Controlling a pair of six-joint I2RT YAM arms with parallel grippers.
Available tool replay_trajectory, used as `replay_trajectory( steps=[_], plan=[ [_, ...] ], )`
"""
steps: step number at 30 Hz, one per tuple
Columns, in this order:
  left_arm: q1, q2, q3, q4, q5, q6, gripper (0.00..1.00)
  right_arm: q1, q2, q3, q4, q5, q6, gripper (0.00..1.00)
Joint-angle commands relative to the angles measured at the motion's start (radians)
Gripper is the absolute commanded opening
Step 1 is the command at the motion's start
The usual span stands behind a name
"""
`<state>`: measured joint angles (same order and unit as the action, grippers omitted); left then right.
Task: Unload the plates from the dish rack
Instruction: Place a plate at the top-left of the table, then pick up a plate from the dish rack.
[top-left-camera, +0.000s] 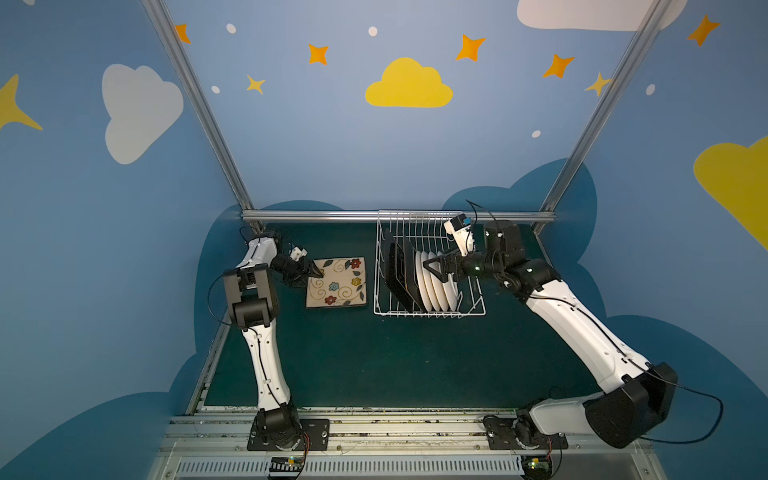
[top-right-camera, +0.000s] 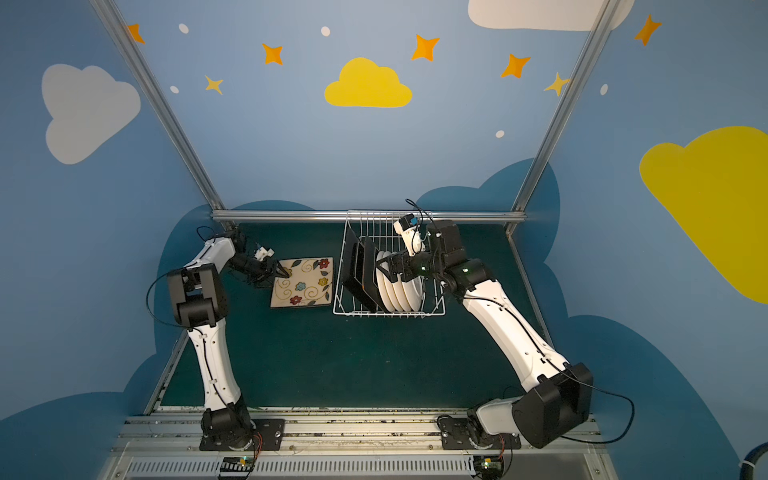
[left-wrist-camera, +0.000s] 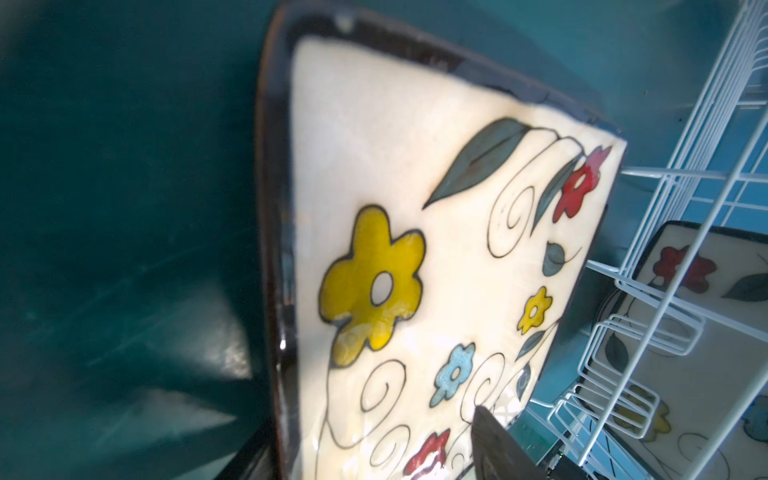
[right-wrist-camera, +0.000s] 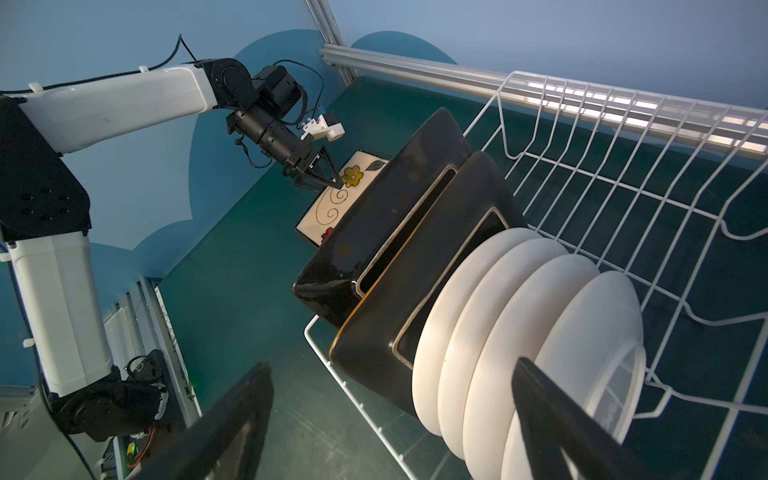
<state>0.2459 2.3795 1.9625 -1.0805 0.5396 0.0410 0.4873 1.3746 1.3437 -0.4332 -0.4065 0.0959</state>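
**Top views.** The left gripper (top-left-camera: 318, 272) overlaps the upper-left corner of the flat square plate (top-left-camera: 340, 274). At this size we cannot tell whether its fingers touch the plate. The right gripper (top-left-camera: 432, 268) covers part of the round white plates (top-left-camera: 436, 295). The dark square plates (top-left-camera: 395, 270) in the dish rack (top-left-camera: 415, 315) overlap too closely for us to count.

**Left wrist view.** The lower edge cuts off the flat square plate, and its upper corner is blurred. We see two dark fingers (left-wrist-camera: 494, 444). The right edge crops the dish rack.

**Right wrist view.** The right fingers (right-wrist-camera: 232, 428) are blurred and cropped at the bottom. The plates in the dish rack show us only their backs, so their faces are hidden.
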Motion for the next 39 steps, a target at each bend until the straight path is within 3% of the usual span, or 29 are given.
replay_trajectory(
  steps=[1, 6, 14, 18, 32, 39],
  plan=[
    [0.007, -0.062, 0.001, -0.01, -0.07, -0.021, 0.75, 0.005, 0.004, 0.038, -0.028, 0.014, -0.011, 0.89],
    [0.006, -0.164, -0.021, 0.017, -0.061, -0.039, 0.89, 0.006, 0.01, 0.046, -0.048, 0.028, -0.012, 0.89],
    [-0.001, -0.323, -0.032, 0.058, 0.014, -0.115, 0.99, 0.006, 0.02, 0.069, -0.062, 0.038, -0.016, 0.89],
    [-0.034, -0.416, -0.076, 0.101, 0.053, -0.176, 1.0, 0.006, 0.013, 0.073, -0.065, 0.05, -0.013, 0.9],
    [-0.28, -0.603, -0.079, 0.112, 0.054, -0.265, 0.99, 0.004, -0.06, 0.009, -0.082, 0.161, -0.023, 0.89],
    [-0.454, -0.602, -0.09, 0.106, -0.036, -0.299, 0.98, 0.004, -0.115, -0.054, -0.012, 0.265, 0.031, 0.9]
  ],
)
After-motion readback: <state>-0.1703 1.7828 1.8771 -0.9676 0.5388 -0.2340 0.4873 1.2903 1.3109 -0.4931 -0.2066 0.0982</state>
